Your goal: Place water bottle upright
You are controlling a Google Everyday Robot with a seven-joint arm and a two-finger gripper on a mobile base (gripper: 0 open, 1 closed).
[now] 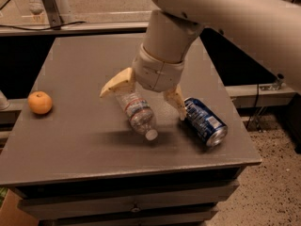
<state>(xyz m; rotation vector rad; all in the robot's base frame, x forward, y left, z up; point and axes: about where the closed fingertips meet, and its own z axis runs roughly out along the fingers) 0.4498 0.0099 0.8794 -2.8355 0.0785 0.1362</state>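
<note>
Grey and flat, the worktop fills most of my view, with a dark drawer front below its near edge. Nearest me lies the water bottle, a small clear ribbed plastic one with a red, white and blue label band. It is on its side, its white cap pointing toward the near edge and its base away. Just to its right a shorter blue soda can also lies on its side, apart from the bottle. My pincer hangs over the far half of the bottle, its two tan fingers spread wide, one on each side, and it holds nothing. Whether a finger brushes the plastic I cannot tell. The right finger's tip sits just beside the can's far end.

To do this well, I judge I must settle lower, centre the bottle's body between the fingers, and keep the right one off the can so it does not roll. Then close gently, since thin plastic gives, lift, and tip the base down.

Farther left, a round orange fruit rests near the worktop's edge.
</note>
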